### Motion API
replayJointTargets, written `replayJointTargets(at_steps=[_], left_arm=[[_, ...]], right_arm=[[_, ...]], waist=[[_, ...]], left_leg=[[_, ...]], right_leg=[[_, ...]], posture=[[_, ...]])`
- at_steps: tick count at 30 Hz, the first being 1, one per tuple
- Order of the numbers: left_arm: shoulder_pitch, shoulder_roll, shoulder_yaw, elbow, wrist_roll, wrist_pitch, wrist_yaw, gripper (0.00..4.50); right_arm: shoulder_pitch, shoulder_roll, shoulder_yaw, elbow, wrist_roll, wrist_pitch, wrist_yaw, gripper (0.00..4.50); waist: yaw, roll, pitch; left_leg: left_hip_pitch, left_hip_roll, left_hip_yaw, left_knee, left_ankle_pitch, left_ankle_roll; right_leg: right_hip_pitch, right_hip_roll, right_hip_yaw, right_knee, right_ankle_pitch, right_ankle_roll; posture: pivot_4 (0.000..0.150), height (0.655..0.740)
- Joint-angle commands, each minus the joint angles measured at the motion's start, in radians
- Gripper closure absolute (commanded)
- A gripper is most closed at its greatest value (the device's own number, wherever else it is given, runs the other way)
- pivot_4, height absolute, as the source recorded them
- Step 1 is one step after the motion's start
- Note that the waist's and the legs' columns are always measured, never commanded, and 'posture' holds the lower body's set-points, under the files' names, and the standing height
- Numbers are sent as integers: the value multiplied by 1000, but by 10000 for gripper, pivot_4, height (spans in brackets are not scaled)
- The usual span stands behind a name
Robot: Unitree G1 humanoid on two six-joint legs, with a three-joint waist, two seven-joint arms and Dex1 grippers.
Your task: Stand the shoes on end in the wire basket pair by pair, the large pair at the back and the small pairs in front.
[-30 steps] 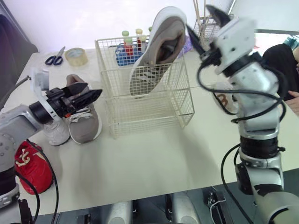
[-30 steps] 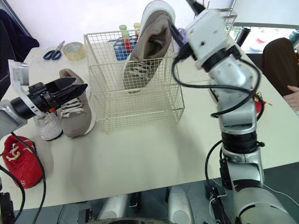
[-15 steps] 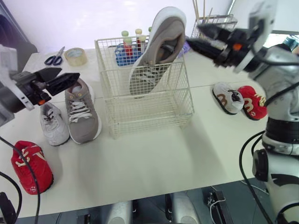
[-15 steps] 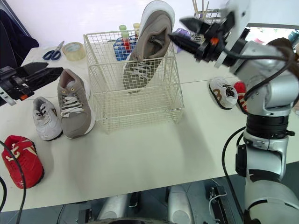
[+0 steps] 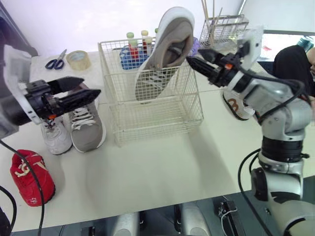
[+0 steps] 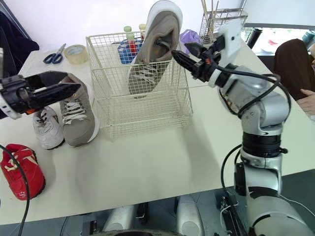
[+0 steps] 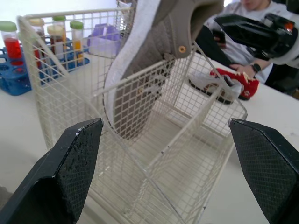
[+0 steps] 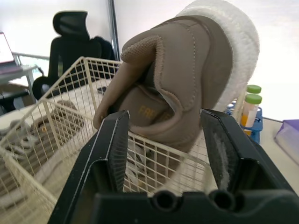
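Leaning shoe (image 5: 165, 51), heel beside right fingers (image 8: 114, 149)

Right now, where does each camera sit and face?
Head pair: on the head, facing forward and down over table, wire basket, both arms.
Left wrist: looks along its open jaws at the wire basket and leaning beige sneaker.
Right wrist: looks between its open jaws at that sneaker's heel.
Both wrist views share sneaker and wire basket.

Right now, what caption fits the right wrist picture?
Open right gripper faces a tan sneaker standing in the wire basket.
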Motion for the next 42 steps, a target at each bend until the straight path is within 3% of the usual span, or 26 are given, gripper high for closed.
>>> replayJointTargets(at_steps=[1, 9, 12, 14, 16, 23, 37, 42], left_arm=[[6, -22, 6, -36, -12, -39, 16, 0], [73, -81, 6, -53, 22, -91, 20, 0], [89, -92, -1, -50, 42, -112, 15, 0], [98, -100, -5, -48, 55, -124, 13, 0], [106, -107, -9, -49, 65, -134, 11, 0], [118, -118, -20, -34, 94, -159, -5, 0], [86, -134, -68, 3, 141, -186, -20, 0], [87, -139, -69, -3, 153, -187, -10, 0]], right_arm=[[-40, 57, -17, -7, -25, -16, -114, 19524], [-91, 139, 60, 76, -182, -131, -253, 19524], [-106, 137, 95, 98, -241, -175, -260, 28236], [-112, 137, 110, 102, -263, -192, -261, 38629], [-121, 139, 118, 101, -280, -203, -261, 44445], [-141, 116, 148, 56, -362, -274, -255, 44445], [-137, 23, 276, 61, -628, -647, -206, 44445], [-102, 55, 316, 85, -628, -575, -154, 44445]], waist=[[1, 0, 0], [0, 0, 0], [-3, 0, 0], [-1, 0, 0], [-1, 0, 0], [-3, 0, 0], [-2, 0, 0], [-7, 0, 0]], left_leg=[[0, 0, 0, 0, 0, 0], [0, -1, 0, 0, 0, 0], [0, -1, 0, 0, 0, 0], [0, -1, 0, 0, 0, 0], [0, -1, 0, 0, 0, 0], [0, -1, 0, 0, 0, 0], [0, -1, 0, -1, 0, 0], [0, -1, 0, -1, 0, 0]], right_leg=[[0, 0, 0, 0, 0, 0], [0, 0, 0, 0, 0, 0], [0, 0, 0, 0, 0, 0], [0, 0, 0, 0, 0, 0], [0, 0, 0, 0, 0, 0], [0, 0, 0, 0, 0, 0], [-1, 0, 0, 0, 0, 0], [-1, 0, 0, 0, 0, 0]], posture=[[1500, 7400], [1500, 7400], [1500, 7400], [1500, 7400], [1500, 7400], [1500, 7400], [1500, 7400], [1500, 7400]])
